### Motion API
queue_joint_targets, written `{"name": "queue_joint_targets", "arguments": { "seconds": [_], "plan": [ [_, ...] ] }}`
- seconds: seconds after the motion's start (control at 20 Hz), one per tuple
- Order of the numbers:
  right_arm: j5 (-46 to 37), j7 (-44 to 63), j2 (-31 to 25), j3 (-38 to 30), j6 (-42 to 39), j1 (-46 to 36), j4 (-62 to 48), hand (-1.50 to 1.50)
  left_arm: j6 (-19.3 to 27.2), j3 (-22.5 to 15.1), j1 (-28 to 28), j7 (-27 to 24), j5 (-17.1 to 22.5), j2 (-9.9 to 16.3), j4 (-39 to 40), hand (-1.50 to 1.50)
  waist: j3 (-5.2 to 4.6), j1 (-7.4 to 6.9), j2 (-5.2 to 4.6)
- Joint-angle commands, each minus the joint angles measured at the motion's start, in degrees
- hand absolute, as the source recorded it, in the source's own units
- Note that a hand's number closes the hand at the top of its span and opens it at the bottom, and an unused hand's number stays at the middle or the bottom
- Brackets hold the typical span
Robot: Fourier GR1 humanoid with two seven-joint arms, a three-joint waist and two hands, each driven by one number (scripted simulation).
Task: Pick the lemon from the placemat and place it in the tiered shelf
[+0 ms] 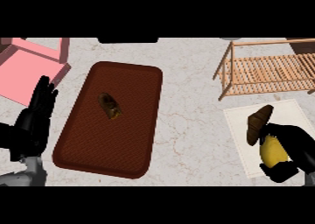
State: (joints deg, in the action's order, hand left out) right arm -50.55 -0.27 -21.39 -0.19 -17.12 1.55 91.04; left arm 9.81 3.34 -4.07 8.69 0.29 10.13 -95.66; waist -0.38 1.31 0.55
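Note:
The yellow lemon (pixel 272 150) lies on the white placemat (pixel 289 114) at the lower right, and my right hand (pixel 295 148) is curled round it, thumb below and fingers over its right side. A brown pastry-like item (pixel 257 124) sits on the same placemat, touching the lemon's upper left end. The wooden tiered shelf (pixel 271 69) stands at the upper right, beyond the placemat. My left hand (pixel 32 120) rests open at the left edge, fingers pointing up.
A dark brown rectangular mat (pixel 127 140) covers the counter's middle, with a small brown object (pixel 110 105) on it. A pink box (pixel 27 65) sits at the upper left, just behind my left hand.

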Motion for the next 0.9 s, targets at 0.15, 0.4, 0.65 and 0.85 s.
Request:
{"name": "queue_joint_targets", "arguments": {
  "seconds": [0.15,0.4,0.65,0.85],
  "plan": [
    [14.2,10.1,9.0,-7.6,-4.2,1.7,21.6,1.50,0.7,-0.1,0.9,3.1,-0.2,0.1,-4.2,0.00,0.27,0.78,0.34],
    [20.7,23.1,7.2,-18.0,-8.2,-2.5,33.6,1.50,-0.4,0.7,0.5,-1.5,0.3,-0.4,1.0,0.00,0.25,0.36,-0.25],
    [23.4,35.8,2.1,-22.7,-12.6,-11.7,36.5,1.50,-0.8,-0.4,1.5,0.3,-0.2,-0.8,-1.9,0.00,0.32,-1.21,-0.46],
    [26.9,35.7,-1.2,-27.3,-12.2,-15.5,31.5,1.50,-1.2,1.6,-4.0,5.6,0.8,0.9,-2.6,0.00,0.37,-1.26,-0.55]
  ]
}}
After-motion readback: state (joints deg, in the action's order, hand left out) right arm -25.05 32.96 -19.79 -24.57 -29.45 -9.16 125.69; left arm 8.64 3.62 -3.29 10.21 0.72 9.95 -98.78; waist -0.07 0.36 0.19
